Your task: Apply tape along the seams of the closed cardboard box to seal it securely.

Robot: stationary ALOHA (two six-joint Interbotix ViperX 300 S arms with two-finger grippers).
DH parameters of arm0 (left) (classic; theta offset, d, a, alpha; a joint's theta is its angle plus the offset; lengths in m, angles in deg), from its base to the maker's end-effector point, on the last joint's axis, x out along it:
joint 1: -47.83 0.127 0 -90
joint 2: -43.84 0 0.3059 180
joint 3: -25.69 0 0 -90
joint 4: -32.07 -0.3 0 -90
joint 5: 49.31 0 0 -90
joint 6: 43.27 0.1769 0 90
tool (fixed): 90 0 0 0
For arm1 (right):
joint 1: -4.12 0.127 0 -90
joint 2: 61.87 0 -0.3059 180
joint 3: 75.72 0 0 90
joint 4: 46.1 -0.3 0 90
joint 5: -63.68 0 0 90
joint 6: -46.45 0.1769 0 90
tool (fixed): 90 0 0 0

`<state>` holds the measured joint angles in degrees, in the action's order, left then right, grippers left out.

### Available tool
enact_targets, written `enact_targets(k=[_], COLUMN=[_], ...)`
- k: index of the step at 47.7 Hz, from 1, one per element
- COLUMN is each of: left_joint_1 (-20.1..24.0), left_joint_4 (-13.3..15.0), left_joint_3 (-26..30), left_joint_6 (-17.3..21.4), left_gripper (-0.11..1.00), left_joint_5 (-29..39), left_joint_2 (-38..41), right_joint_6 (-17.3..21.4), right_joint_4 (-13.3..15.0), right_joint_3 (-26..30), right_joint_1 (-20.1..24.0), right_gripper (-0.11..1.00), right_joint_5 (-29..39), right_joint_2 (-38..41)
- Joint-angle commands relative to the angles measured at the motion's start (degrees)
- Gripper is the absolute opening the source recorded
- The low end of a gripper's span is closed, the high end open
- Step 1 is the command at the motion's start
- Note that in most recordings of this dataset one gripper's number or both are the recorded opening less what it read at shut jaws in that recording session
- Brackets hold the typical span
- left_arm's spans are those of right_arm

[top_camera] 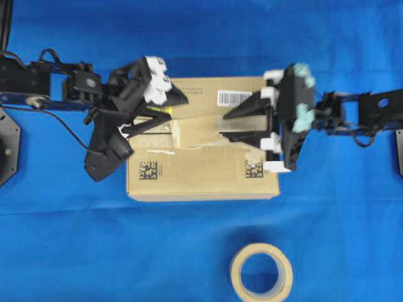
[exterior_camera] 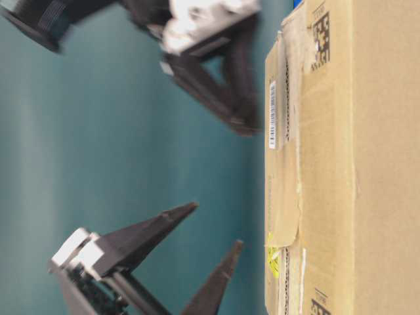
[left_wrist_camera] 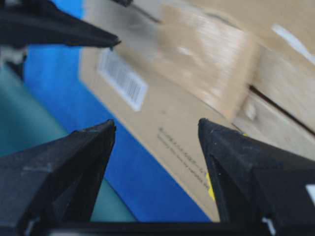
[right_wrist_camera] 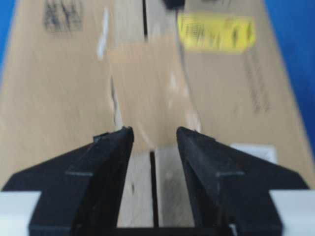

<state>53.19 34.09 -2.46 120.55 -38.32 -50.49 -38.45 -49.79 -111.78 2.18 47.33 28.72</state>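
Left gripper [top_camera: 165, 107]: jaws spread, nothing held, positioned over the cardboard box's [top_camera: 201, 179] left end. Tape [top_camera: 196, 131]: laid along the seams [right_wrist_camera: 153, 196] at mid-top, clear of the box's edges. Right gripper [top_camera: 228, 124]: jaws parted, empty, poised at the tape's right end; bare blue cloth [top_camera: 346, 207] was seen only at the edges of its wrist view.

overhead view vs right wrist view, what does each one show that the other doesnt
Only the overhead view shows the tape roll on the blue cloth, the white barcode label, both matrix codes, and the left gripper with its arm.

Only the right wrist view shows, close up, the dark seam running between the open fingers of the right gripper.

Both show the cardboard box, the tan tape piece lying across the seam, the yellow sticker, and the right gripper.
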Motion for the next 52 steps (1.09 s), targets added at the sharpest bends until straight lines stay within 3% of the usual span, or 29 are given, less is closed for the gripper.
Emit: enact_targets(k=[1, 7, 9, 16, 18, 22, 33, 39, 44, 52], left_joint_1=[-0.26, -0.79, -1.23, -3.52, -4.04, -5.1, -5.01, -3.16, -3.08, -2.81], left_joint_4=[0.26, 0.26, 0.26, -0.09, -0.09, -0.09, 0.09, 0.09, 0.26, 0.26], left_joint_3=[-0.62, -2.55, -3.25, -4.83, -5.01, -5.45, -5.8, -5.8, -5.89, -6.94], left_joint_6=[-5.89, -19.25, -25.66, -39.38, -41.4, -43.86, -49.31, -55.63, -56.07, -60.38], left_gripper=[0.65, 0.63, 0.6, 0.23, 0.12, -0.01, 0.0, 0.0, 0.0, 0.0], left_joint_5=[-4.57, -10.11, -12.04, -17.93, -19.69, -22.94, -28.21, -29.71, -30.23, -31.46], left_joint_2=[-2.46, -3.96, -4.13, -3.08, -2.55, -1.23, 4.04, 8.26, 10.72, 12.57], right_joint_6=[-0.18, -0.18, -0.18, -0.18, -0.18, -0.26, -0.35, -0.18, 0.0, 0.18], right_joint_4=[0.35, 0.35, 0.26, 0.26, 0.26, 0.44, 0.53, 0.53, 0.53, 0.44], right_joint_3=[0.7, 1.05, 1.41, 3.6, 4.39, 6.15, 9.14, 9.76, 10.28, 10.72], right_joint_1=[-0.18, -1.41, -1.93, -3.34, -3.43, -3.69, -3.69, -3.16, -2.46, -1.76], right_gripper=[0.5, 0.48, 0.44, 0.06, 0.0, 0.0, 0.0, 0.0, 0.0, 0.0], right_joint_5=[-1.05, -4.31, -4.92, -5.36, -5.45, -5.19, -5.19, -5.45, -5.54, -5.54], right_joint_2=[-3.78, -3.69, -3.16, 0.26, 1.41, 4.04, 9.05, 11.25, 12.66, 14.5])
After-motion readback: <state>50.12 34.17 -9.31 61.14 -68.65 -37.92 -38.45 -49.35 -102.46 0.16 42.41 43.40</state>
